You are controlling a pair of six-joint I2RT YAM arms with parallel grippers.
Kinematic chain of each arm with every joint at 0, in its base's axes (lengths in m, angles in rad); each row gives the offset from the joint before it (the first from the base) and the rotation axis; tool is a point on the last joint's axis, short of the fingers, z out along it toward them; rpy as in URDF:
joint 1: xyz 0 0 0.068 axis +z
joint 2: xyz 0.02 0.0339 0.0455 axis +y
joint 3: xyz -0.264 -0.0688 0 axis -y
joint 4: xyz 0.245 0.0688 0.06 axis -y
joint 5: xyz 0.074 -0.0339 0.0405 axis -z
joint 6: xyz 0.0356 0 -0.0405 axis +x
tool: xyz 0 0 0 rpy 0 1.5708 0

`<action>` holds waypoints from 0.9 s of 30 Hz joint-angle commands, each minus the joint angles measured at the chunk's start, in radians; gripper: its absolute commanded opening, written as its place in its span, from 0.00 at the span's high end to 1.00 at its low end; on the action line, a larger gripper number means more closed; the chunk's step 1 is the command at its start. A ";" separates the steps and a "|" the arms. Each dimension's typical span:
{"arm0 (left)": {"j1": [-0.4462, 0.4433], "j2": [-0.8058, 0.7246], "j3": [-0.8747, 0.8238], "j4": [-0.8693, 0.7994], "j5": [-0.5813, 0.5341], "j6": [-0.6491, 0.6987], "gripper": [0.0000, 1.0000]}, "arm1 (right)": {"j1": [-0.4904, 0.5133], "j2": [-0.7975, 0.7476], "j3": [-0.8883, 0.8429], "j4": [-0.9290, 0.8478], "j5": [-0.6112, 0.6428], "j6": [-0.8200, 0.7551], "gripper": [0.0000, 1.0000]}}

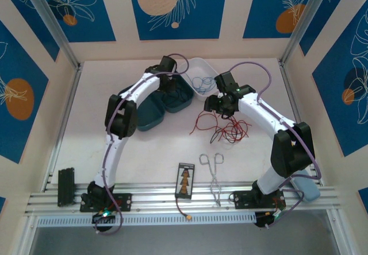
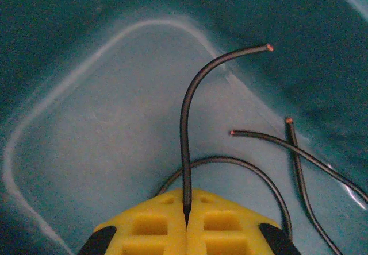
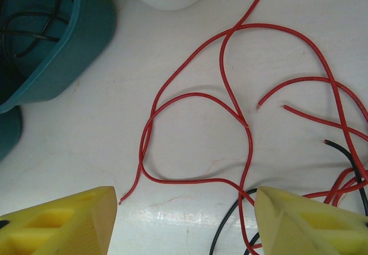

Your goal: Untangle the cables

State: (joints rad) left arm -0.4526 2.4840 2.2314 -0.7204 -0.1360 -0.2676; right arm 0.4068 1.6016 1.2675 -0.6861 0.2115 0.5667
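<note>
The job looks partly done. The left hand (image 2: 187, 220) is pressed together on a black cable (image 2: 184, 123), which rises from between the fingertips and curves over the floor of the teal tray (image 2: 86, 123). Other black strands (image 2: 270, 180) lie loose on that tray floor just beside it. Blue cables (image 1: 200, 82) sit in the white tray (image 1: 208, 70) next to the teal one, apart from everything else.

The right hand (image 3: 184, 209) hangs low over the counter (image 3: 86, 151) with its fingers spread apart and nothing between them. Under it the red cables (image 3: 230, 94) sprawl in open loops that cross one another at several spots. One red end lies just beside the left fingertip. Stray black cables (image 3: 227, 226) run through the red ones toward the right of the right wrist view. The top view shows this red-and-black heap on the counter between the right hand and the forceps (image 1: 213, 174).

As I judge it, blue is sorted and black is partly sorted, with one strand ready to be let go in the teal tray. The red cables and the last black ones threaded through them are what is left, and they seem the most knotted part.
</note>
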 commanded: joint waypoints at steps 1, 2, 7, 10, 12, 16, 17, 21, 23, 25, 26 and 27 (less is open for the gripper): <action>-0.019 0.058 0.073 -0.102 -0.102 0.069 1.00 | 0.007 -0.002 -0.014 0.008 -0.021 0.006 0.35; -0.021 0.063 0.078 -0.100 -0.109 0.073 0.96 | 0.008 0.000 -0.016 0.008 -0.021 0.005 0.35; -0.023 0.059 0.063 -0.089 -0.100 0.060 0.69 | 0.007 0.004 -0.025 0.009 -0.017 0.009 0.35; -0.024 0.025 0.036 -0.068 -0.107 0.058 0.57 | 0.008 0.000 -0.031 0.008 -0.014 0.009 0.35; -0.024 -0.009 0.017 -0.051 -0.116 0.056 0.54 | 0.008 -0.003 -0.032 0.005 -0.009 0.007 0.35; -0.025 -0.073 -0.019 -0.018 -0.135 0.050 0.43 | 0.007 -0.008 -0.031 0.002 0.000 0.004 0.35; -0.024 -0.089 -0.028 -0.008 -0.143 0.048 0.41 | 0.006 -0.007 -0.031 0.002 0.000 0.004 0.35; -0.024 -0.143 -0.057 0.027 -0.163 0.040 0.31 | 0.005 -0.009 -0.033 0.004 0.002 0.003 0.35; -0.024 -0.162 -0.069 0.043 -0.166 0.032 0.27 | 0.006 -0.009 -0.036 0.005 0.002 0.004 0.35; -0.024 -0.180 -0.083 0.065 -0.166 0.022 0.21 | 0.006 -0.010 -0.041 0.005 0.003 0.004 0.36; -0.024 -0.186 -0.087 0.075 -0.166 0.019 0.19 | 0.006 -0.011 -0.042 0.005 0.004 0.004 0.36; -0.024 -0.188 -0.087 0.079 -0.164 0.018 0.18 | 0.006 -0.011 -0.044 0.005 0.006 0.003 0.36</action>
State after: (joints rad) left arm -0.4683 2.3360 2.1643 -0.6762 -0.2821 -0.2382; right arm 0.4068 1.6028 1.2411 -0.6731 0.2096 0.5694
